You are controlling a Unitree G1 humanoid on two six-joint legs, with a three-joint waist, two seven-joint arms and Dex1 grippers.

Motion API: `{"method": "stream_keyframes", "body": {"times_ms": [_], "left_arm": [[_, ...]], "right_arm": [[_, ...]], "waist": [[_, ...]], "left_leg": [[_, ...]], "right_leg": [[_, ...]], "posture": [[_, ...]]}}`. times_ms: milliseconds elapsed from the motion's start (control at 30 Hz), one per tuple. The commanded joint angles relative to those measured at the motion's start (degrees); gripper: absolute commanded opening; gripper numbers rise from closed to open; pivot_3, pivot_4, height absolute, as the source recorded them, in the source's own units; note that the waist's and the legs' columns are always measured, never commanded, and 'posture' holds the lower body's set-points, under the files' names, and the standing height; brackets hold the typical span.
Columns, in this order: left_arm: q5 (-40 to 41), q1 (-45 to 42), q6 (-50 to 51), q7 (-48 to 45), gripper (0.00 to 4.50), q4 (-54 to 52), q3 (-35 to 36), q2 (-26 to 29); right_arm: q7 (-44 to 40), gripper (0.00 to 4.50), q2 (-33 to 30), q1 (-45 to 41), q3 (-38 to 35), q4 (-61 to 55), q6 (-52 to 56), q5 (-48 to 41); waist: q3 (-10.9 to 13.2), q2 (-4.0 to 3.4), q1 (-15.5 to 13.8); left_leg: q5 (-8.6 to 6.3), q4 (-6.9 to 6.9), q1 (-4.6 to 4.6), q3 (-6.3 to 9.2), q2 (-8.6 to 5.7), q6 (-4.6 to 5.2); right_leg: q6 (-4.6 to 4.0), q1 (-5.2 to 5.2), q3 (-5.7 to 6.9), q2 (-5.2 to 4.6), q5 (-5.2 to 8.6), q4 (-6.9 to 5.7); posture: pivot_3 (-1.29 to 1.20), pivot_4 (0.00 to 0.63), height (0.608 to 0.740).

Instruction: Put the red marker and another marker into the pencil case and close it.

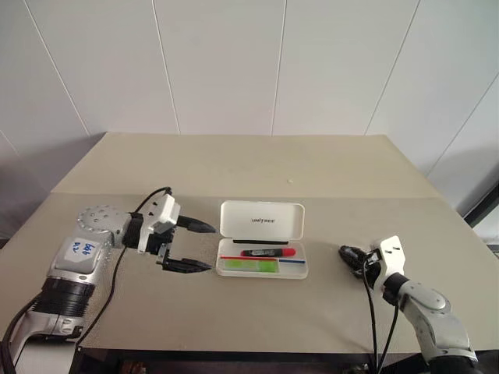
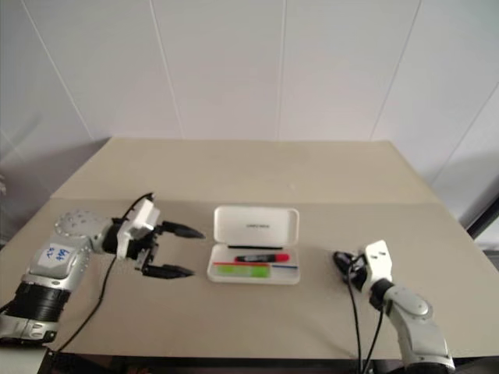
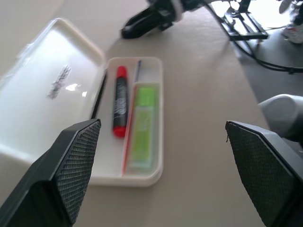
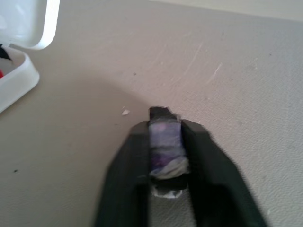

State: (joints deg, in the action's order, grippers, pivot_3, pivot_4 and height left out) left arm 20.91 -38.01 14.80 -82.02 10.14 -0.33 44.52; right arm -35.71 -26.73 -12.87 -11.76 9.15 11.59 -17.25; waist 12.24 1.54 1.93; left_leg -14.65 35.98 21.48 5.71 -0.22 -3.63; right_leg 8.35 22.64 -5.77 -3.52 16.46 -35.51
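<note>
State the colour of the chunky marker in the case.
Light green marker, clearest in the left wrist view.

Head pair: high, looking down at the desk (image 1: 327,179), both sharing it whole.
Left wrist: close over the pencil case (image 3: 57,80).
Right wrist: close above desk surface.

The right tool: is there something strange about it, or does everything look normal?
Yes. The right tool is shut on a small dark-silver object, which is neither marker. The red marker and the green marker already lie in the pencil case, whose lid is open.
</note>
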Motion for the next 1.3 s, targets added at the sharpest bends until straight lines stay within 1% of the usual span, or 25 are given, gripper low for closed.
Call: {"method": "stream_keyframes", "body": {"times_ms": [33, 167, 300, 400, 500, 667, 733, 800, 900, 967, 1133, 1300], "left_arm": [[0.85, -1.35, -1.31, -0.41, 4.50, -0.14, 1.43, 0.77], [1.35, -0.79, -2.64, -1.11, 4.50, 0.42, 1.81, 0.65], [2.01, 0.05, -3.11, -1.77, 4.50, 0.83, 2.20, 0.44], [1.21, 0.84, -4.28, -0.87, 4.50, 1.94, 2.66, 0.98], [2.39, 3.02, -4.27, -0.90, 4.50, 1.60, 4.14, 1.52], [3.67, 5.77, -5.34, -1.09, 4.50, 1.06, 5.55, 0.98], [5.15, 6.61, -4.85, -1.19, 4.50, 0.69, 6.57, 0.68], [8.85, 7.08, -3.77, -2.41, 4.50, 0.55, 8.40, -0.55], [8.90, 8.52, -4.87, -2.76, 4.50, 1.08, 9.18, -0.30], [8.83, 9.09, -6.35, -3.33, 4.50, 1.51, 9.65, -0.36], [9.36, 10.70, -6.32, -3.31, 4.50, 1.03, 10.48, -0.51], [9.98, 12.01, -6.13, -3.53, 4.50, 0.43, 11.11, -0.01]], "right_arm": [[-1.68, 1.15, -0.79, 0.93, -0.07, -2.28, -0.57, -0.79], [-5.85, 1.15, -3.58, 0.38, 2.43, -6.96, -1.64, 0.06], [-10.93, 1.15, -6.14, -1.56, 4.37, -14.64, 2.05, -3.69], [-12.96, 1.15, -9.78, -5.46, 7.26, -17.16, 5.99, -2.22], [-17.21, 1.15, -11.38, -10.04, 9.60, -18.44, 7.36, -3.93], [-23.34, 1.15, -12.41, -14.32, 13.55, -15.79, 8.18, -3.56], [-25.23, 1.15, -12.23, -15.86, 14.93, -13.69, 7.84, -3.11], [-26.82, 1.15, -11.98, -17.12, 15.98, -11.73, 7.35, -2.61], [-29.46, 1.15, -11.05, -19.27, 18.61, -7.16, 4.86, -0.56], [-30.48, 1.15, -10.28, -20.25, 19.66, -4.85, 3.49, 0.20], [-32.98, 1.15, -9.17, -21.73, 21.68, -1.38, 1.89, 1.83], [-32.99, 1.15, -7.91, -22.38, 22.48, -0.18, 1.35, 3.24]], "waist": [[0.00, 0.00, 0.02], [0.01, -0.02, 0.04], [0.02, -0.04, 0.72], [0.02, -0.04, 1.19], [0.03, -0.03, 1.35], [0.03, -0.03, 1.16], [0.03, -0.03, 1.00], [0.03, -0.03, 1.00], [0.03, -0.02, 1.03], [0.03, -0.02, 1.16], [0.03, -0.03, 1.25], [0.03, -0.03, 1.23]], "left_leg": [[0.00, -0.01, 0.00, 0.00, 0.00, 0.00], [0.00, -0.05, 0.00, -0.01, 0.00, 0.00], [0.00, -0.06, 0.00, -0.03, 0.01, 0.00], [0.00, -0.04, 0.00, -0.03, 0.02, 0.00], [-0.01, -0.04, 0.00, -0.03, 0.03, 0.00], [-0.02, -0.26, 0.01, 0.02, 0.06, 0.00], [-0.02, -0.32, 0.04, 0.02, 0.06, 0.00], [-0.04, -0.34, 0.06, 0.00, 0.04, 0.00], [-0.05, -0.34, 0.08, 0.00, 0.03, 0.00], [-0.05, -0.35, 0.06, 0.00, 0.04, 0.00], [-0.05, -0.39, 0.07, 0.00, 0.05, 0.00], [-0.05, -0.39, 0.07, -0.01, 0.05, 0.00]], "right_leg": [[0.00, 0.00, 0.00, 0.00, 0.00, 0.01], [0.01, 0.02, 0.00, 0.00, 0.01, 0.01], [0.01, 0.03, -0.01, 0.01, 0.01, 0.00], [0.02, 0.03, -0.01, -0.01, 0.01, 0.00], [0.01, 0.03, -0.01, 0.00, 0.01, 0.03], [-0.05, 0.09, 0.04, 0.00, 0.08, 0.08], [-0.05, 0.11, 0.05, -0.03, 0.09, 0.16], [-0.04, 0.12, 0.06, -0.07, 0.09, 0.20], [-0.03, 0.13, 0.07, -0.08, 0.09, 0.21], [-0.04, 0.13, 0.07, -0.06, 0.09, 0.21], [-0.06, 0.19, 0.07, -0.06, 0.10, 0.18], [-0.06, 0.19, 0.07, -0.06, 0.10, 0.18]], "posture": [[0.00, 0.150, 0.740], [0.00, 0.150, 0.740], [0.00, 0.150, 0.740], [0.00, 0.150, 0.740], [0.00, 0.150, 0.740], [0.00, 0.150, 0.740], [0.00, 0.150, 0.740], [0.00, 0.150, 0.740], [0.00, 0.150, 0.740], [0.00, 0.150, 0.740], [0.00, 0.150, 0.740], [0.00, 0.150, 0.740]]}}
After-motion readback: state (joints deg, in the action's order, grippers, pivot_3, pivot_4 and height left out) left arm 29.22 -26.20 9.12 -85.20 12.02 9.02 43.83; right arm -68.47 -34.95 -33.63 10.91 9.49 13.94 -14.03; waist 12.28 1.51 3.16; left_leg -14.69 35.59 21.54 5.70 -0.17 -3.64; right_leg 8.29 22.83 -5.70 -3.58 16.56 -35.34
